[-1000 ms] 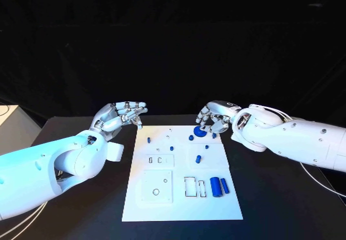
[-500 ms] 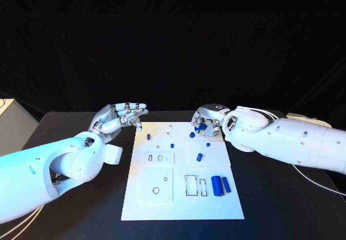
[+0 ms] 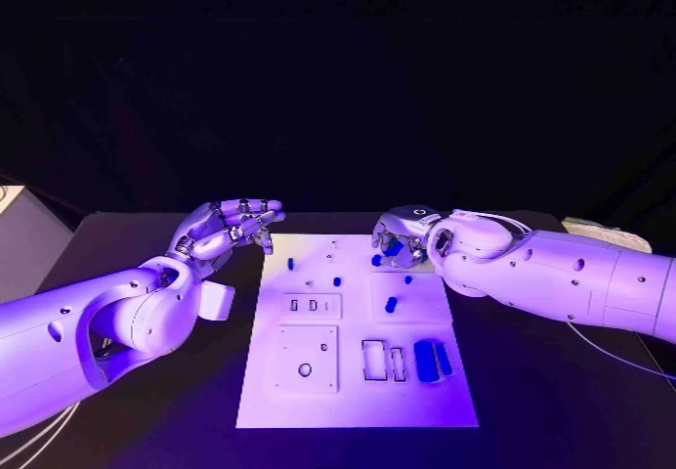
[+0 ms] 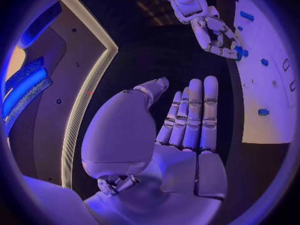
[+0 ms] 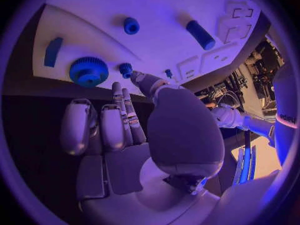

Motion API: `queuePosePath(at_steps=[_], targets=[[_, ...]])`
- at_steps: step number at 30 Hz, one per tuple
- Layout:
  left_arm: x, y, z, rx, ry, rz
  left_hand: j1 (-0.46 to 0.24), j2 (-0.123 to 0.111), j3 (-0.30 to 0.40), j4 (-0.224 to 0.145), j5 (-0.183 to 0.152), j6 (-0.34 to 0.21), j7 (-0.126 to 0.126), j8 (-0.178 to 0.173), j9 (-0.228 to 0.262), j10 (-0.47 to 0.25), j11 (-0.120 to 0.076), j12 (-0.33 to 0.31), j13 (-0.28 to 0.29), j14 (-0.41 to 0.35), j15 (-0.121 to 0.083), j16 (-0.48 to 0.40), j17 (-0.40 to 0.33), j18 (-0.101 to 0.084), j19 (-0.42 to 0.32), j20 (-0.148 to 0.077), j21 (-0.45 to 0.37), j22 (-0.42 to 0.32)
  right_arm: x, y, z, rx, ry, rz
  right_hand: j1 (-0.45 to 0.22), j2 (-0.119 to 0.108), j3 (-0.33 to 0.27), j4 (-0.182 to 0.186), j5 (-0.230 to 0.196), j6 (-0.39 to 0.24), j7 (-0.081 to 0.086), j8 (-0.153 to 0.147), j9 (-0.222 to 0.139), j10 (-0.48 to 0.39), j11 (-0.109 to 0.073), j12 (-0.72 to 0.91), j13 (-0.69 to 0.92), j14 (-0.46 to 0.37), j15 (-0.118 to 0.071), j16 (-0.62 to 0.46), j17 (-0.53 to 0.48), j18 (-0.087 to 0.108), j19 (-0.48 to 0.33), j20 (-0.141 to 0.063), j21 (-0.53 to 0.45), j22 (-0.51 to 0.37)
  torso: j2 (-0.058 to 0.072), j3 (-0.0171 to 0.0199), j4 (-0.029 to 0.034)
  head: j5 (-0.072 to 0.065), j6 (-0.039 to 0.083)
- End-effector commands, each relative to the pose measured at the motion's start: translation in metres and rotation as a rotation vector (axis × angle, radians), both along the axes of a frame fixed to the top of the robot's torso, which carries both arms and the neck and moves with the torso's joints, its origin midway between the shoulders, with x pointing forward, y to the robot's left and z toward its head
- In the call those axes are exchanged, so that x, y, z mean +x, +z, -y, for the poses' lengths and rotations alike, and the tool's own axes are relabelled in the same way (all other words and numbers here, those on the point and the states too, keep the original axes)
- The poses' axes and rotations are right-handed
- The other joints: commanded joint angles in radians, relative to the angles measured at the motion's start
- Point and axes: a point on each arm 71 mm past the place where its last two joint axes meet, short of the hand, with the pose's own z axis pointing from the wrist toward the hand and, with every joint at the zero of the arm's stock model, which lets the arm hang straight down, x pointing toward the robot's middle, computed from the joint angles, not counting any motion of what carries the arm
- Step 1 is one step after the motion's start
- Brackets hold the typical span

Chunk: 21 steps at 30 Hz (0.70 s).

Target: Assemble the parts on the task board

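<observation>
Task board [image 3: 317, 391] lies mid-counter [image 3: 169, 430], white plate w/ small blue parts spread over it. Main change vs a sec ago: right hand [image 3: 401, 237] has come down lower over the board's far edge and now sits by the small blue knob next to the blue gear [image 3: 391, 256]. In the right wrist view the gear [image 5: 88, 71] lies flat near that far edge, w/ a small blue knob [image 5: 125, 68] just beside it and the fingertips [image 5: 139, 77] right next to the knob; can't tell if they actually pinch anything yet, fingers look bent but not clamped. Left hand [image 3: 226, 227] hasn't shifted relative to the board: hovers just off the board's far-left corner, fingers straight and together, thumb apart, holding nothing (left wrist view shows the same flat palm [image 4: 181, 130]). Rest of the parts unchanged: blue cylinder [image 3: 426, 361] and blue bar [image 3: 443, 359] lie side by side at the board's near-right, small pegs [image 3: 389, 305] mid-board. Prob. means the right hand is setting up a pick of the gear or knob; no assembly step finished yet.
</observation>
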Motion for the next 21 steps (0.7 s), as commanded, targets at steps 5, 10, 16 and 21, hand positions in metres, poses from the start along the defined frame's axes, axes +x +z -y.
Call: queuePosePath(at_steps=[5,10,16,21], targets=[[-0.0005,0.0023,0.0019,-0.004,-0.016,0.006,-0.008,-0.002,0.007,0.0,-0.005,-0.005,0.007,0.003,0.0,-0.002,0.004,-0.008,-0.001,-0.01,0.003,0.008,0.002,0.014,-0.011,0.001,0.009,0.005,-0.0001,-0.0042,-0.0031,-0.041,0.0,-0.008,0.007,-0.001,-0.008,0.001,-0.004,0.001,-0.001,0.001,0.003,-0.002,-0.001,-0.003,0.001,0.03,0.004,0.002,-0.005,-0.01,0.005,0.002,0.007,0.005,0.01,-0.002,0.004,-0.002,0.003],[-0.0005,0.0027,0.0017,-0.004,-0.015,0.005,-0.008,-0.002,0.007,0.0,-0.005,-0.005,0.007,0.003,0.0,-0.002,0.004,-0.008,-0.001,-0.01,0.003,0.008,0.002,0.014,-0.011,0.001,0.009,0.005,0.0,-0.0064,-0.0056,-0.045,0.001,-0.014,0.007,0.003,-0.008,0.004,-0.004,0.006,-0.002,0.004,0.006,-0.001,-0.002,-0.002,0.002,0.029,0.004,0.003,-0.004,-0.011,0.006,0.002,0.01,0.01,0.013,-0.0031,0.0062,-0.002,0.005],[-0.0005,0.0029,0.0012,-0.003,-0.014,0.005,-0.008,-0.002,0.007,0.0,-0.005,-0.005,0.007,0.003,0.0,-0.002,0.004,-0.008,-0.001,-0.01,0.003,0.008,0.002,0.014,-0.011,0.001,0.009,0.005,0.0006,-0.0076,-0.0053,-0.05,-0.003,-0.019,0.011,0.011,-0.004,0.008,-0.003,0.018,-0.002,0.011,0.012,0.012,-0.004,0.003,0.005,0.028,0.003,0.008,-0.004,-0.012,0.007,0.001,0.018,0.02,0.017,-0.0043,0.0063,-0.002,0.006],[-0.0003,0.0029,0.0008,-0.002,-0.014,0.003,-0.008,-0.002,0.007,0.0,-0.005,-0.005,0.007,0.003,0.0,-0.002,0.004,-0.008,-0.001,-0.01,0.003,0.008,0.002,0.014,-0.011,0.001,0.009,0.005,0.0002,-0.0079,-0.0056,-0.051,-0.003,-0.02,0.025,0.025,0.013,0.007,-0.003,0.044,-0.005,0.027,0.025,0.046,-0.01,0.011,0.012,0.027,-0.002,0.015,-0.002,-0.018,0.016,-0.002,0.043,0.055,0.02,-0.0045,0.0063,-0.004,0.007]])
